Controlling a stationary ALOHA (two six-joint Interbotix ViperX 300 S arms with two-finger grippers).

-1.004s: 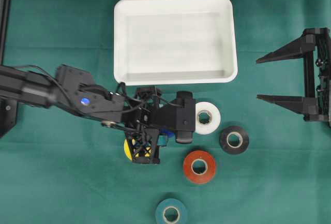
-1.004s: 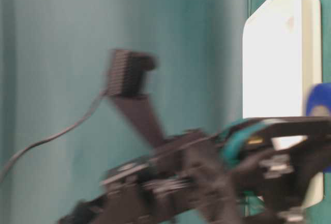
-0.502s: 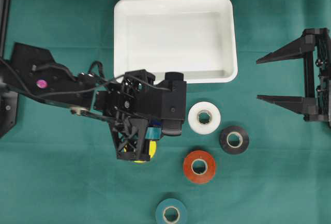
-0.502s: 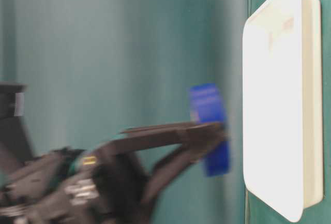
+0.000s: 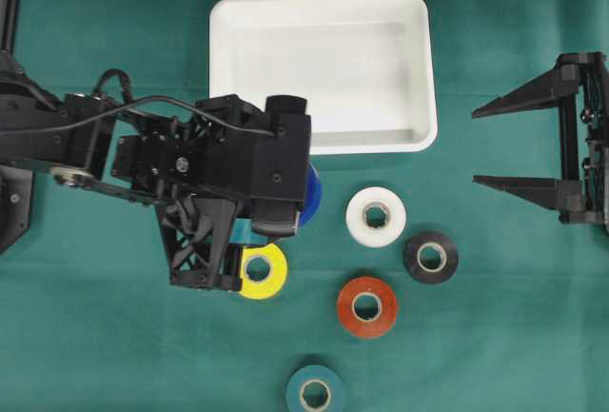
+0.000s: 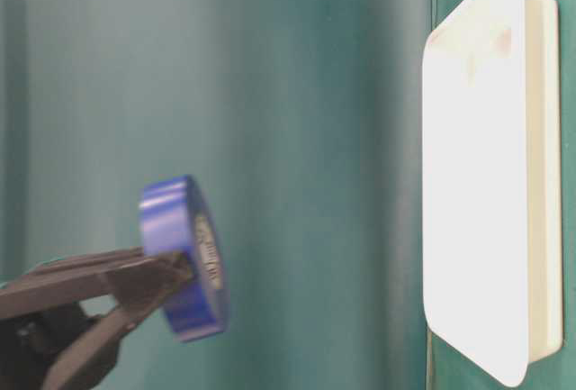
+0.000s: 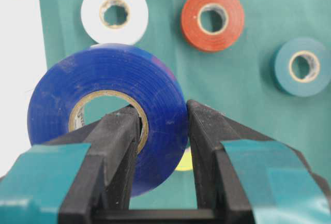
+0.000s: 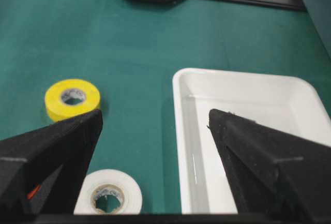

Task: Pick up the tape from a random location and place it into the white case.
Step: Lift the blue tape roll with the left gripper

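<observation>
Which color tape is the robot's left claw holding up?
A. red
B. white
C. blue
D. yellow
C. The left gripper is shut on the blue tape, one finger through its hole, while the yellow tape, red tape and white tape lie on the cloth.
</observation>
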